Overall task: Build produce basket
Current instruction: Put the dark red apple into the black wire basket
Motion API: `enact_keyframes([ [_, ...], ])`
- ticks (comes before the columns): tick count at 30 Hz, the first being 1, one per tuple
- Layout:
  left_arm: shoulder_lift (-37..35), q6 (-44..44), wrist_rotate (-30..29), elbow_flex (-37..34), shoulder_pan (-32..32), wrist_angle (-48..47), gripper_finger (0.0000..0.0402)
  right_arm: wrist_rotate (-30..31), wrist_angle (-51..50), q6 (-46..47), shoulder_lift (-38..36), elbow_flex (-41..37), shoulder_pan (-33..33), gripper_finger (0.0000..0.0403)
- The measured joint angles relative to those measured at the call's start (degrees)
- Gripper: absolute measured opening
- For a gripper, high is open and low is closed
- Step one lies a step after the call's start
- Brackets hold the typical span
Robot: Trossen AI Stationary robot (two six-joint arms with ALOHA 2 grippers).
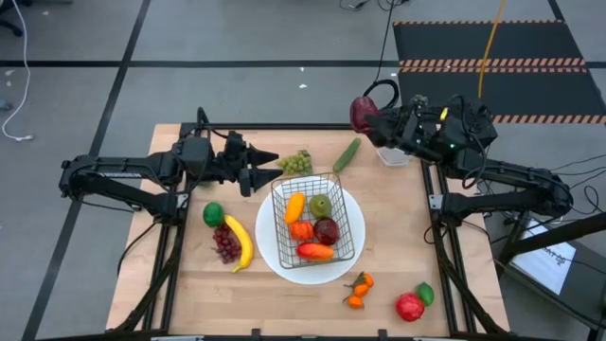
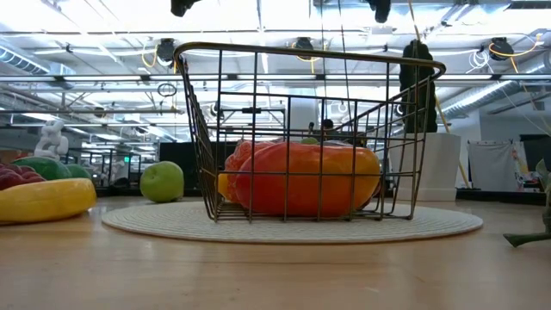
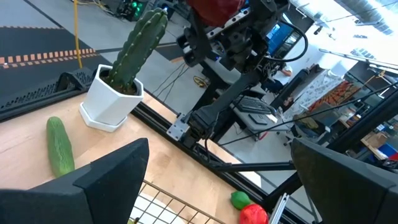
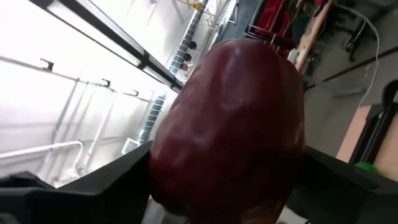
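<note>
The basket (image 1: 317,220) stands on a round white plate (image 1: 352,260) in the middle of the counter (image 1: 189,289), and I count five pieces in it: an orange pepper (image 1: 294,206), a green pear (image 1: 321,205), a dark red apple (image 1: 327,230), a bell pepper and a red-orange pepper (image 1: 314,251). Outside, at 9 o'clock from the basket, lie one lime (image 1: 213,214), one bunch of purple grapes (image 1: 225,244) and one banana (image 1: 240,242). At 11 o'clock there is one bunch of green grapes (image 1: 296,163), at 1 o'clock one cucumber (image 1: 347,154). At 5 o'clock lie two small tangerines (image 1: 359,290), one tomato (image 1: 409,307) and a second lime (image 1: 425,293). The left claw (image 1: 268,169) hovers released at 10 o'clock from the basket, nothing between its fingers. The right claw (image 4: 227,180) is at 2 o'clock, above the counter's far edge, grasping one dark red fruit (image 4: 233,124).
</note>
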Motion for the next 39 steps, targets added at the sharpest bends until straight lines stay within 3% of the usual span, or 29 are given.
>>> enact_keyframes([
  [12,0.0,0.2,0.0,0.0,0.0,0.0,0.0392,-0.1,0.0,5.1,0.0,0.0,0.0,0.0325],
  [27,0.0,1.2,0.0,0.0,0.0,-1.2,0.0392,1.1,-0.1,0.5,0.0,0.0,0.0,0.0325],
  [39,0.0,1.2,-1.0,0.0,0.0,-1.2,0.0392,1.1,-0.2,-15.9,0.0,0.0,0.0,0.0325],
])
